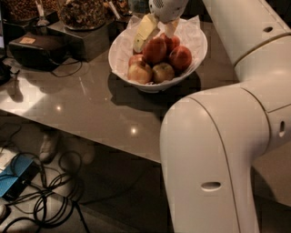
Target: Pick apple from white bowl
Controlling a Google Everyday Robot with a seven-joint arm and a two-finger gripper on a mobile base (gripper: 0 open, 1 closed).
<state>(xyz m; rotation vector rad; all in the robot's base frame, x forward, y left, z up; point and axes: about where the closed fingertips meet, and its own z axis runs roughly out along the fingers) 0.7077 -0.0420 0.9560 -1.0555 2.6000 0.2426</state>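
Note:
The white bowl (121,49) with a crinkled paper lining stands on the brown table (86,104) at the top centre. It holds several apples: a deep red apple (155,50) on top of the pile, another red one (181,57) to its right, and pale yellow-green ones (140,72) in front. My gripper (153,41) reaches down into the bowl from the top edge. Its pale fingers (144,30) are spread on either side of the top red apple, close to its upper sides.
My white arm (213,154) fills the right foreground and hides that part of the table. A black box (37,49) and jars of nuts (82,12) stand at the back left. Cables (50,200) and a blue object (16,176) lie on the floor below the table edge.

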